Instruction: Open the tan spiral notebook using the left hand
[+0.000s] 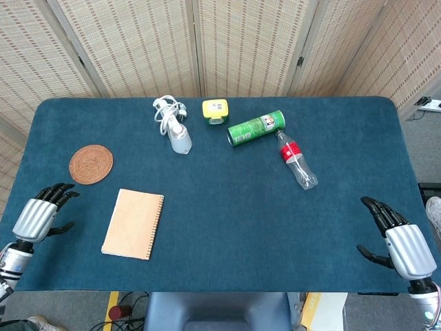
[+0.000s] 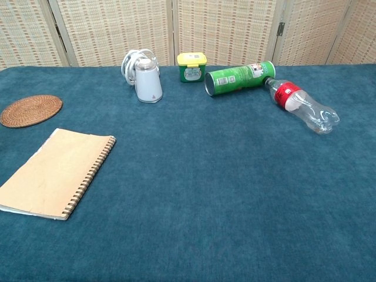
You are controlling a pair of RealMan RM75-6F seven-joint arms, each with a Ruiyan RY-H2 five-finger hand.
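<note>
Tan spiral notebook [image 1: 133,224] lies closed and flat on the blue table [image 1: 227,214], front-left area, spiral binding along its right edge, round woven coaster [image 1: 91,164] just beyond it. Left hand [image 1: 41,215] sits at the table's left edge, well apart from the notebook, fingers spread, holding nothing; right hand [image 1: 400,238] at the front-right corner, fingers likewise spread and empty. Along the far side: white charger with coiled cable [image 1: 173,124], yellow-lidded jar [image 1: 215,111], green can [image 1: 256,128] on its side, clear plastic bottle [image 1: 297,160] lying down.
</note>
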